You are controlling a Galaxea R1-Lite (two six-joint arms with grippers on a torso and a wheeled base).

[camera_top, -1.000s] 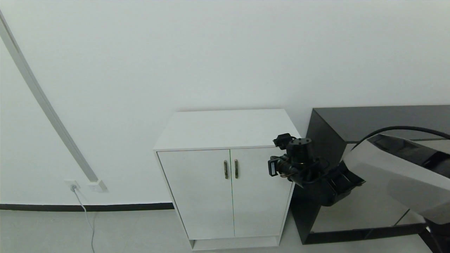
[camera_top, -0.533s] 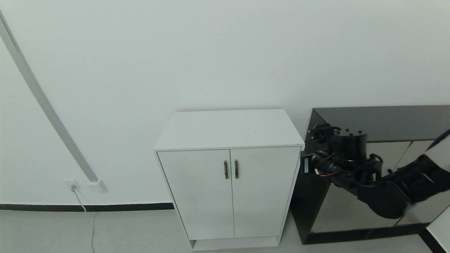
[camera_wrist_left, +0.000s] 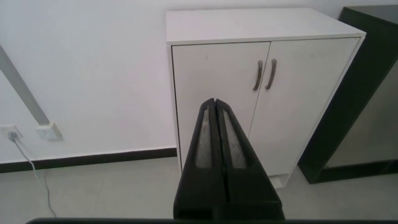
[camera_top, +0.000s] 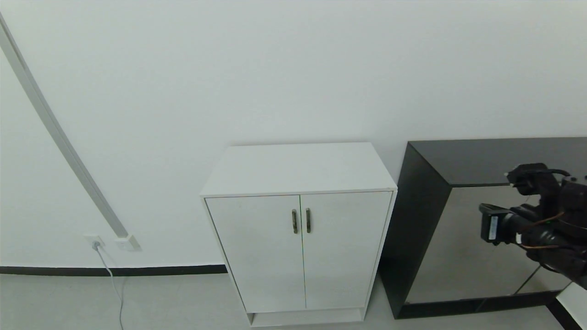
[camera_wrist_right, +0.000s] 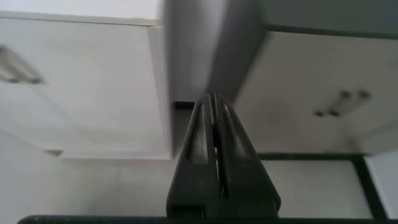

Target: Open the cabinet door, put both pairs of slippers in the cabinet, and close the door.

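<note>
- Left jaws: fingers [camera_wrist_left: 205, 140] pressed together and holding nothing, aimed at the cabinet [camera_wrist_left: 261, 25] from well apart. If they meet a handle unspread, they will probably butt it, not enclose it.
- Right jaws: fingers [camera_wrist_right: 202, 140] also pressed together and empty, pointing at the seam between the cabinet and the black unit [camera_top: 424, 201].
- Right arm [camera_top: 536, 224]: at 3 o'clock of the cabinet, in front of the black unit's grey doors. A sweep toward the handles could strike a grey door or the cabinet's corner.
- Left-door handle [camera_top: 294, 221] and right-door handle [camera_top: 308, 220]: upright bars just beside each other at the doors' meeting line. An off-centre pinch could catch both, so neither door would swing freely.
- Doors [camera_top: 261, 247]: both shut. The right one would likely swing toward 3 o'clock, where the unit stands close. An arm left in that arc would block it.
- Black unit's grey doors: their handles [camera_wrist_right: 345, 102] might be mistaken for the white cabinet's.
</note>
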